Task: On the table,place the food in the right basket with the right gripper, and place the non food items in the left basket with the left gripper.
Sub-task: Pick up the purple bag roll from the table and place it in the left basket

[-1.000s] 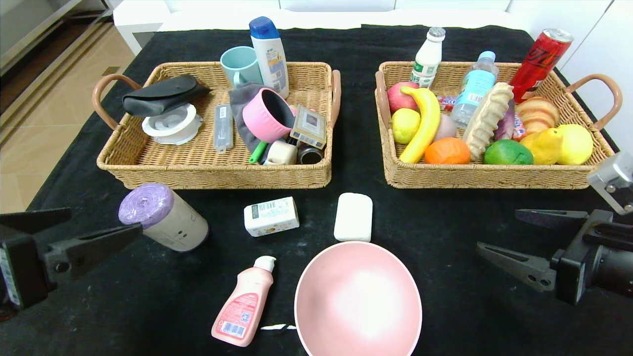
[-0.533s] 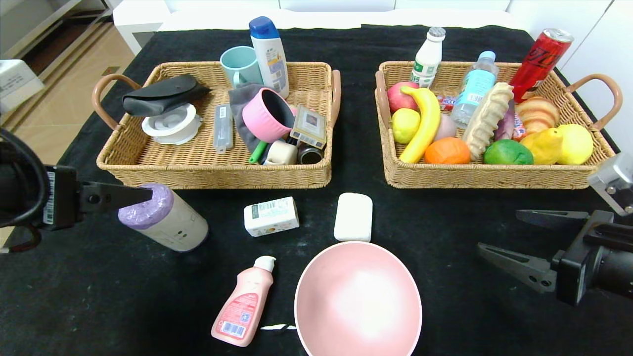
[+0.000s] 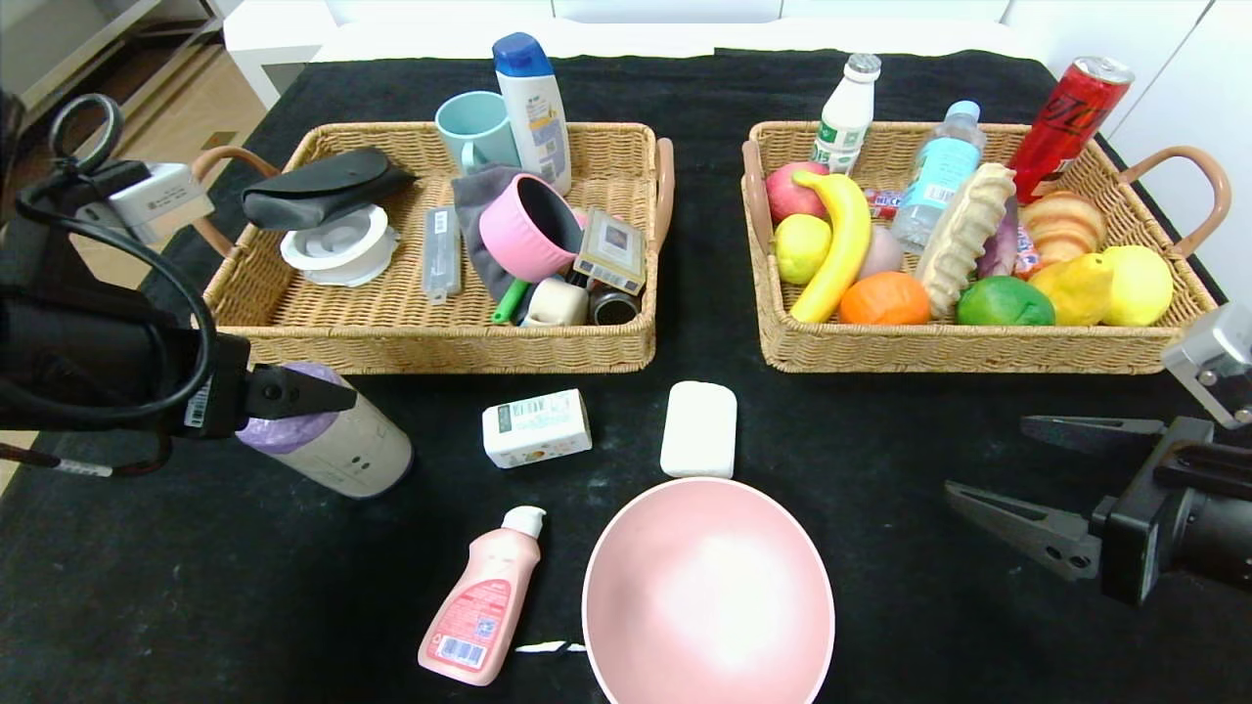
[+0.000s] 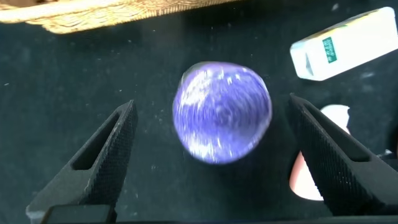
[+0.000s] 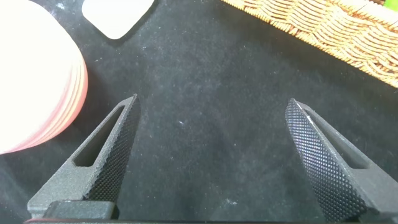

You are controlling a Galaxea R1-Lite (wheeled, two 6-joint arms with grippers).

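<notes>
**Left claw lined up over the grey roll, right arm waiting**

Nearest the front edge of the table [image 3: 880,626] sits the big pink bowl [image 3: 708,592], with the pink bottle [image 3: 481,601] lying just to its left, white cap pointing toward the far edge. At the right edge, the right gripper [image 3: 988,464] hovers over bare cloth, its fingers spread wide with nothing between them.

Beyond the bowl's far rim lies the plain white bar [image 3: 698,428], and to its left the small white box [image 3: 537,427] with green print. Toward the left edge, the left gripper [image 4: 211,155] hangs over the purple end of the grey roll [image 3: 337,445], fingers apart on either side of it and not touching it.

Toward the far edge stand the left basket [image 3: 430,347] and the right basket [image 3: 959,347], a narrow gap between them. The round orange fruit [image 3: 884,299] already lies in the right basket near its front wall.
</notes>
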